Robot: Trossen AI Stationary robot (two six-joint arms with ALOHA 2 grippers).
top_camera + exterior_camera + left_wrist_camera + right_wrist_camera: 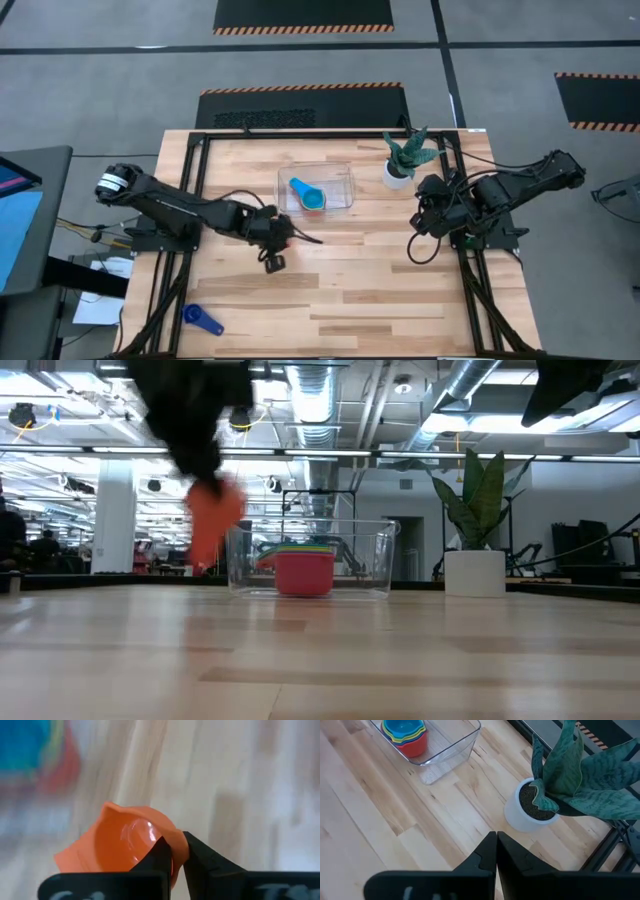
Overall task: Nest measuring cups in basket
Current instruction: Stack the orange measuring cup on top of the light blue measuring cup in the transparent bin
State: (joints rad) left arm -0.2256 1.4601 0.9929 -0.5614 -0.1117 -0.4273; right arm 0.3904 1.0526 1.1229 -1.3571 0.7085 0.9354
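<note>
left arm: stretched from the table's left edge toward the middle, lifted off the wood
left gripper [177,855]: fingers pinched tight on the rim of the orange cup [125,842], held in the air
right arm: folded back at the table's right edge, elbow out past the frame
right gripper [496,851]: fingers pressed together, holding nothing, hanging above the boards
</note>
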